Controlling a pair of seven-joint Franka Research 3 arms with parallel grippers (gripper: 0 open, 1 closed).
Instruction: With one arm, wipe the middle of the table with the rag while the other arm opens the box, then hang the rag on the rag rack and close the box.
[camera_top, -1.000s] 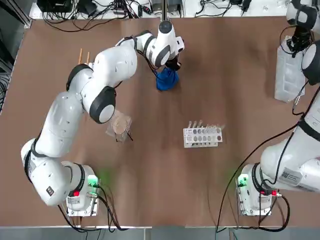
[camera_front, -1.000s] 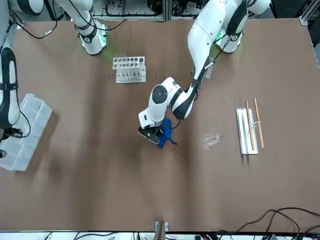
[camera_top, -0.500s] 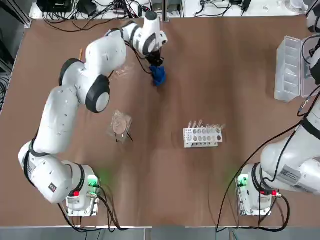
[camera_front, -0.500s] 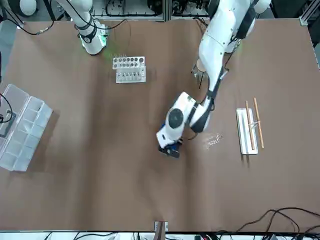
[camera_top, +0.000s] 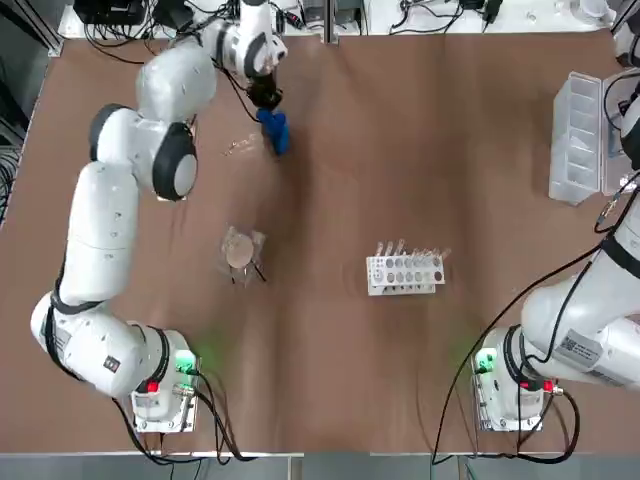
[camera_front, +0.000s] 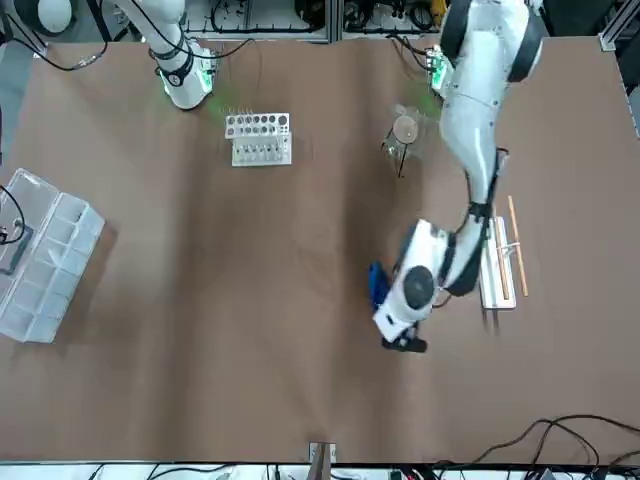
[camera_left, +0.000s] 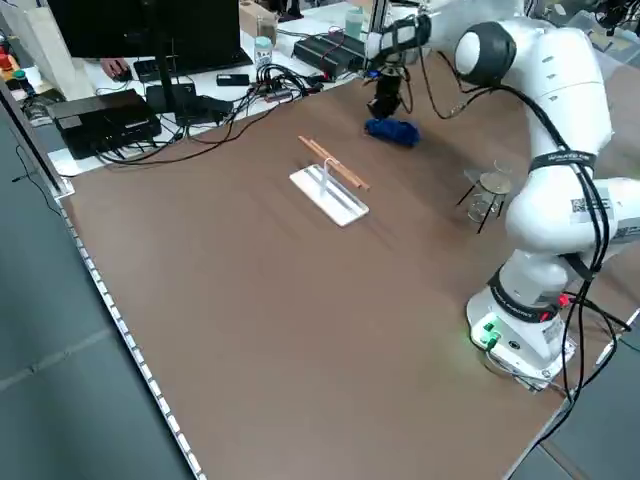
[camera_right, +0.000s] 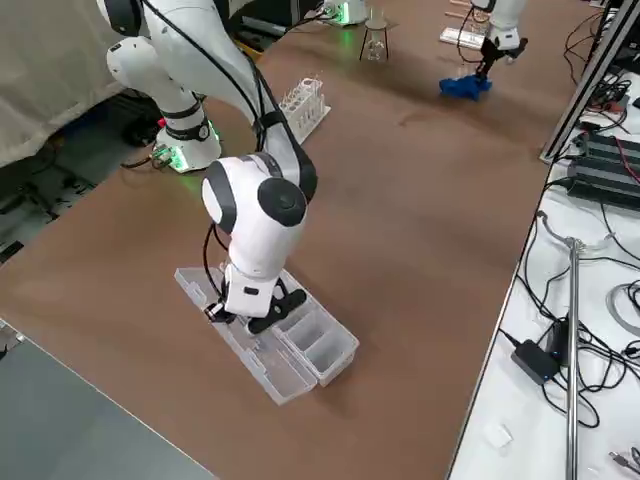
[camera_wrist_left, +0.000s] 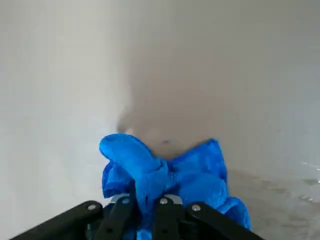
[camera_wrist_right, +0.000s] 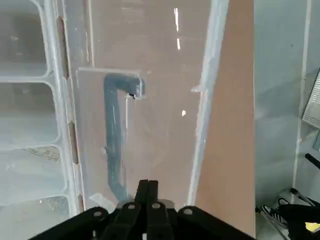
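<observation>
- Top view: clamps the rag (camera_top: 277, 136) in the closed left gripper (camera_top: 265, 110), above the table's (camera_top: 400, 180) far left part.
- Front view: could tip the rag rack (camera_front: 497, 270), with the left arm (camera_front: 468, 125) so near.
- Left side view: could miss the rods (camera_left: 333, 162) through bunched cloth.
- Right side view: could shove the open box (camera_right: 318, 340) by pushing its lid sideways.
- Right wrist view: keep the right gripper (camera_wrist_right: 148, 189), shut and empty above the lid, off the handle (camera_wrist_right: 114, 135).
- Counts, front view: one rag, two racks, two rods, one box.
</observation>
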